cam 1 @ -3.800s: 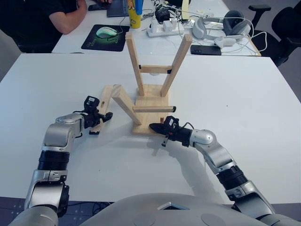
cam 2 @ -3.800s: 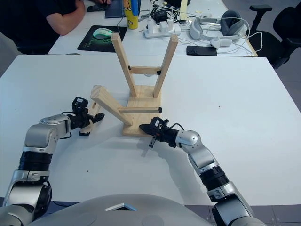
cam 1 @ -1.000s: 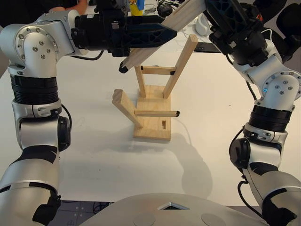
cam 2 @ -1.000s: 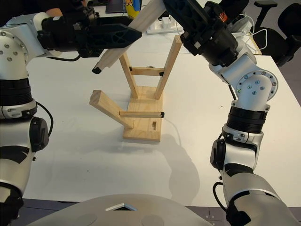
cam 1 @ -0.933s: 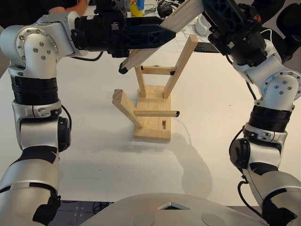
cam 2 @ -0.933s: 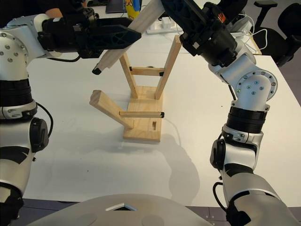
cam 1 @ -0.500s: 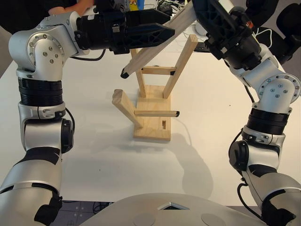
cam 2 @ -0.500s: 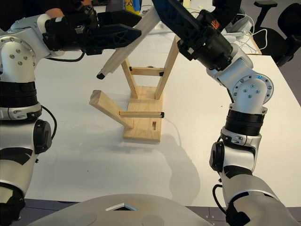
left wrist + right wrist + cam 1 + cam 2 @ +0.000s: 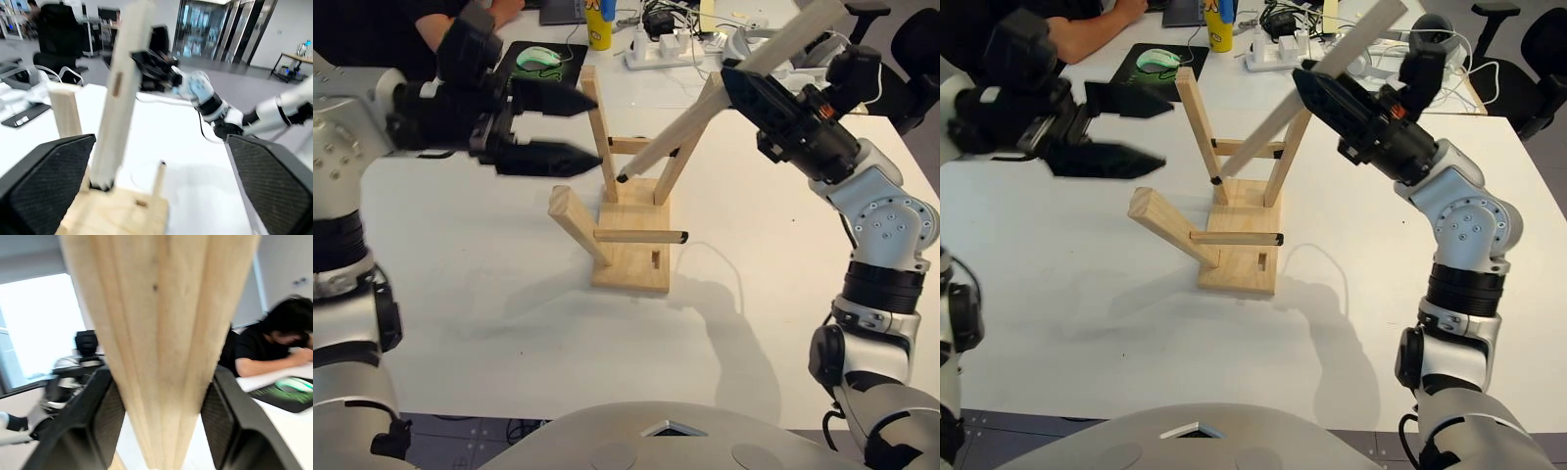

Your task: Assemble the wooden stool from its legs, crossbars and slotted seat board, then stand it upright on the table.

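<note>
R gripper (image 9: 734,80) pinches long pale wooden stool leg (image 9: 798,31), axis slanting down-left from it. Leg's dark lower tip hangs over far part of flat pale slotted seat board (image 9: 631,269) on white table (image 9: 460,294). Nearer robot: empty slot (image 9: 653,258), prob. next target. L gripper (image 9: 1167,129) spread, empty, off to left.

Four wooden legs (image 9: 579,227); two crossbars (image 9: 641,236); one slotted seat board (image 9: 628,275); one white table (image 9: 460,294).
</note>
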You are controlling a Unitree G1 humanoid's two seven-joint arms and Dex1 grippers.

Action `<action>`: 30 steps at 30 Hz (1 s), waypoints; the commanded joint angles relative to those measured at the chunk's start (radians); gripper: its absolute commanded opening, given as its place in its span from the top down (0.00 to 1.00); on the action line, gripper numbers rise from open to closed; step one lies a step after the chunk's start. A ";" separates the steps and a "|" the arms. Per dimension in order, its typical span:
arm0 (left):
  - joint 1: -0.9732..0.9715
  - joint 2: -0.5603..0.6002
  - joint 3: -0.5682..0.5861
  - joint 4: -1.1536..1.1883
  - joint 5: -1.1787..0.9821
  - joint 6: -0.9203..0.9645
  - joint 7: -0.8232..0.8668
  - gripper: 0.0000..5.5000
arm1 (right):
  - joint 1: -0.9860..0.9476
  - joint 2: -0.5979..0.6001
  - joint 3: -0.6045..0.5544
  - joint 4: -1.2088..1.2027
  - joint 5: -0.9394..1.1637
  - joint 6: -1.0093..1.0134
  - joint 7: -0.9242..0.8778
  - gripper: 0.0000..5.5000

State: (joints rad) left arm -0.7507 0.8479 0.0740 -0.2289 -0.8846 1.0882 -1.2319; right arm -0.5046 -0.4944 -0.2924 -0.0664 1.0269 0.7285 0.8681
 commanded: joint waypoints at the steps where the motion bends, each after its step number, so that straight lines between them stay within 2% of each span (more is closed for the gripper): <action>1: 0.061 0.061 -0.073 -0.109 0.089 -0.078 0.009 0.10 | 0.069 -0.067 -0.060 -0.026 -0.002 0.006 0.013 0.63; 6: 0.106 0.085 -0.229 -0.104 0.380 -0.373 0.032 0.10 | 0.103 -0.075 -0.075 -0.060 0.004 0.002 -0.009 0.63; 10: 0.134 0.095 -0.277 -0.085 0.475 -0.475 0.009 0.10 | 0.166 -0.082 -0.035 -0.101 -0.058 -0.031 0.006 0.63; 20: 0.125 0.084 -0.273 0.048 0.547 -0.575 -0.022 0.10 | 0.302 -0.106 0.043 -0.068 -0.243 -0.213 0.167 0.63; 30: 0.100 0.059 -0.276 0.166 0.578 -0.629 -0.067 0.10 | 0.370 -0.066 0.067 -0.111 -0.231 -0.237 0.226 0.63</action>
State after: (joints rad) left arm -0.6257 0.9127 -0.2061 -0.1017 -0.3144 0.4679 -1.2849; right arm -0.1528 -0.5762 -0.2489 -0.1262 0.7953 0.5123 1.0884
